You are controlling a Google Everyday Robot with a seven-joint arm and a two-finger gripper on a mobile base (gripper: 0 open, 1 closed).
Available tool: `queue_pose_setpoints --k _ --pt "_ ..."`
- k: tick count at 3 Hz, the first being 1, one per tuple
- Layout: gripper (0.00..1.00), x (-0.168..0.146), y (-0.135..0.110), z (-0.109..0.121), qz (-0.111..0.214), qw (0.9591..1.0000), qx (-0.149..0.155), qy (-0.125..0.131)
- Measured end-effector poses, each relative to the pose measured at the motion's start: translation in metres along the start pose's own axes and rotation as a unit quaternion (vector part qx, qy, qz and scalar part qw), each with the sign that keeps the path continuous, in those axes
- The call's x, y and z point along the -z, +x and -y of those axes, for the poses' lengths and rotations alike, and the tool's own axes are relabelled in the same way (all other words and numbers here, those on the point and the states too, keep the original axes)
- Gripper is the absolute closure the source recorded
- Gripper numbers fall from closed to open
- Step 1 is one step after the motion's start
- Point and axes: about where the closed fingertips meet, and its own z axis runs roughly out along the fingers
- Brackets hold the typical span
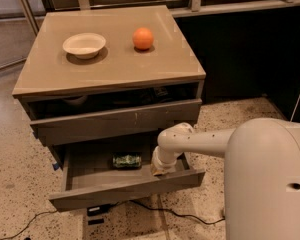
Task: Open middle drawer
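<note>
The middle drawer (125,190) is a wide, shallow grey-brown drawer with a plain front. It stands pulled well out from the cabinet, with its inside showing. A green can (127,161) lies on its floor near the middle. My gripper (159,170) reaches down into the drawer's right part, just behind the front panel and to the right of the can. My white arm (200,141) comes in from the right.
Above it, a larger front with a small white scratch (115,121) stands slightly out, with a dark gap over it. On the cabinet top (110,74) sit a white bowl (84,45) and an orange (143,38). A black cable (155,209) lies on the speckled floor.
</note>
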Motion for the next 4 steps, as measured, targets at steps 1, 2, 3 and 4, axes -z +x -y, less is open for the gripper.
queue_pose_setpoints --k 1,2,3,4 --pt "1.00 -0.009 0.002 -0.006 0.000 0.9999 0.005 -0.012" --pt "1.00 -0.006 0.007 -0.018 -0.003 0.9997 0.007 -0.024" --pt "1.00 0.009 0.014 -0.033 -0.004 0.9993 0.006 -0.037" --pt "1.00 0.027 0.021 -0.053 -0.007 0.9984 0.008 -0.055"
